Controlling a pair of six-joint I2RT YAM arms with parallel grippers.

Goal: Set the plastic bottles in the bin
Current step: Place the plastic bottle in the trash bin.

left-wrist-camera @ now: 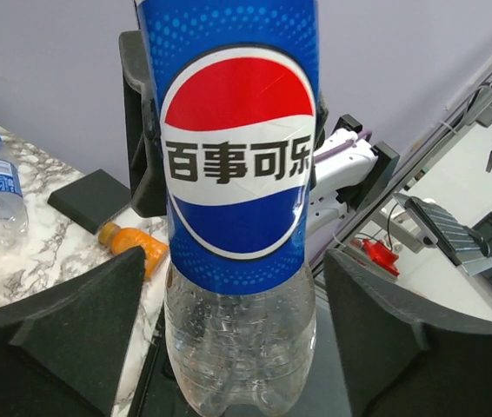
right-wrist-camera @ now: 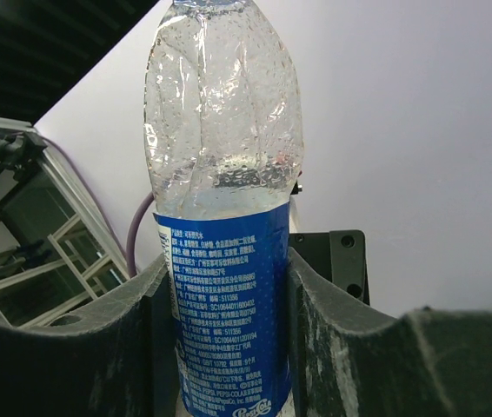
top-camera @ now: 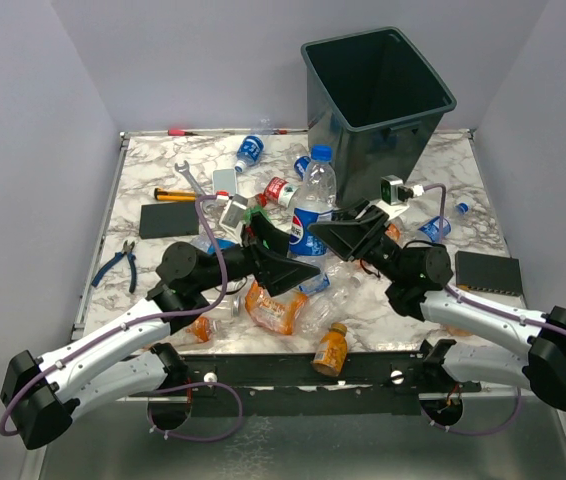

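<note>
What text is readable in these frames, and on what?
"百事可乐": front label of the Pepsi bottle, left wrist view.
Fine print on its back label, right wrist view: mostly too small to read.
Labels on the other bottles, top view: too blurred to read.

White marble-patterned tabletop [top-camera: 148, 163] with grey veining. Near left edge, blue-handled pliers [top-camera: 118, 262]. Farther back, a flat black slab [top-camera: 168, 220], with a yellow-handled tool [top-camera: 170, 195] just behind and a silver wrench [top-camera: 191, 175] close by. Small grey slab [top-camera: 225, 181] beside wrench. Second black slab [top-camera: 488, 270] near right edge.
</note>
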